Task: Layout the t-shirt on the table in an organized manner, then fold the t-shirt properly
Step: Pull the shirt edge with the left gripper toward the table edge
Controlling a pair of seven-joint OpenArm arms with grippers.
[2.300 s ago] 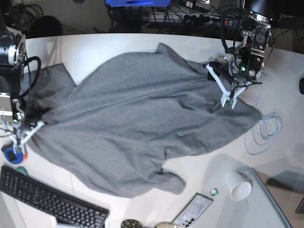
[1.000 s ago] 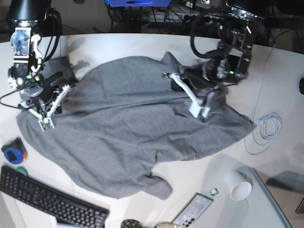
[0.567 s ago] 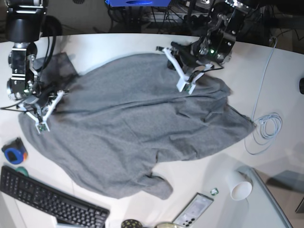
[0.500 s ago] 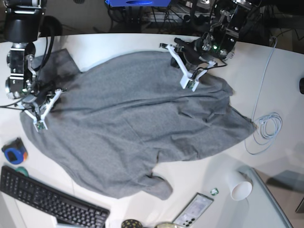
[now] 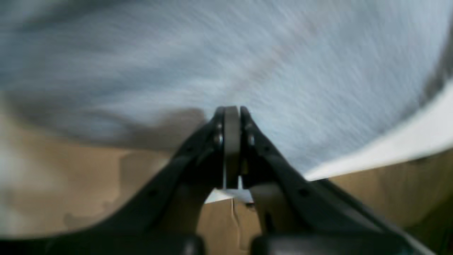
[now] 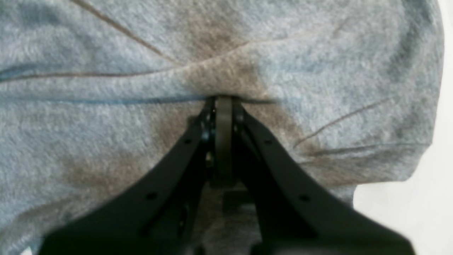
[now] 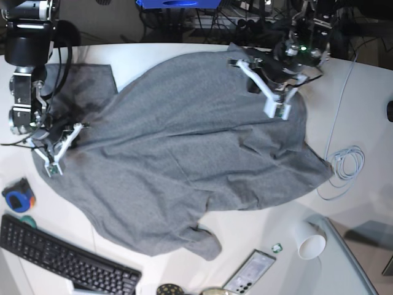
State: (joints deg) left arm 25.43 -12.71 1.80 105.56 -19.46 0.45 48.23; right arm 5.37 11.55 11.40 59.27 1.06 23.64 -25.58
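While no brand, label or writing can be read anywhere, the cloth and the hardware show plainly:

Right gripper (image 6: 223,102): black, jaws pressed together on a pinched ridge of the heather-grey knit t-shirt (image 6: 106,71); creases fan out from the pinch. In the base view this gripper (image 7: 56,157) sits at the shirt's left edge.

Left gripper (image 5: 231,113): black, jaws closed flat against each other; the wrist picture is motion-blurred, so whether any cloth lies between them cannot be told. In the base view it (image 7: 275,101) has white fingers and stands over the shirt's upper right part.

T-shirt (image 7: 184,147): soft, fuzzy, mottled grey knit, spread crumpled across the middle of the table, with shallow folds and one short sleeve bunched at the bottom.

Table (image 7: 153,55): smooth white top with a curved far edge, bare around the shirt.

Nearby: black keyboard (image 7: 61,258) at lower left, round blue tape roll (image 7: 15,200) beside it, white paper cup (image 7: 310,241) standing upright, dark smartphone (image 7: 249,271), coiled white cable (image 7: 344,169) just right of the shirt.
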